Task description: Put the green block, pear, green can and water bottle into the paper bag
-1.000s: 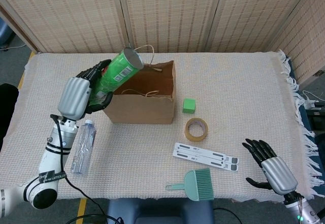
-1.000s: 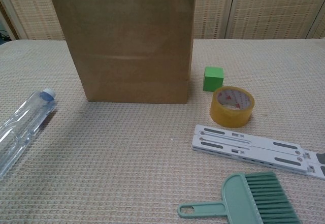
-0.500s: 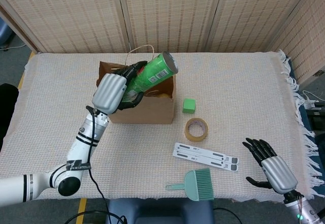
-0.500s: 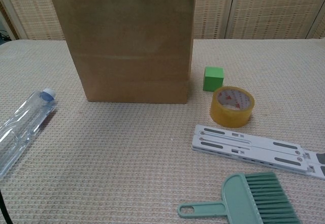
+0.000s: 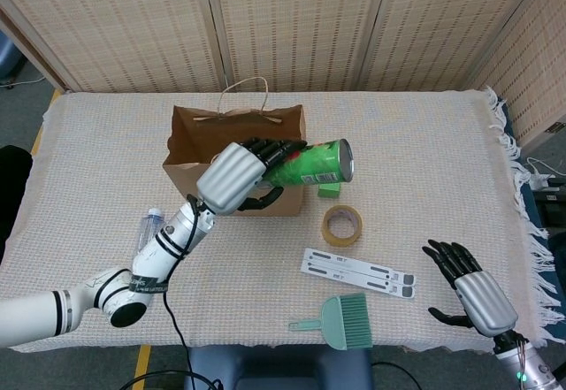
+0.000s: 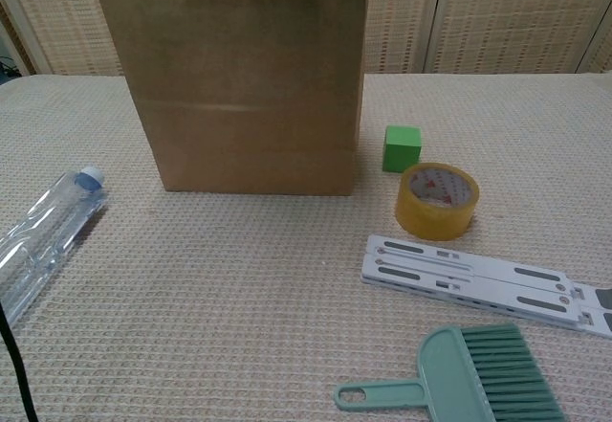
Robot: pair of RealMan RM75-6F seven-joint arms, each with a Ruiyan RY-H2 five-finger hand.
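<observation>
The left robot hand [image 5: 237, 176] gripped the green can [image 5: 314, 164], fingers wrapped around its body. The can lay roughly level in the air over the front right corner of the paper bag [image 5: 200, 135], its open-looking metal end pointing toward the robot's right. In the chest view only a green sliver of the can showed at the bag's top edge. The bag stood upright and open on the surface [image 5: 424, 151]; its contents could not be made out.

The green block [image 6: 402, 147] sat on the surface just beside the bag's right side, largely hidden behind the can in the head view. The water bottle [image 6: 43, 233] lay on its side, left of the bag and apart from it. The pear was not identified in either view.

A tape roll [image 5: 341, 225], a white folding stand [image 5: 357, 272] and a small green brush [image 5: 340, 321] lay in front of the block.

The right robot hand [image 5: 467, 289] hovered near the surface's front right edge, fingers spread, holding nothing.
</observation>
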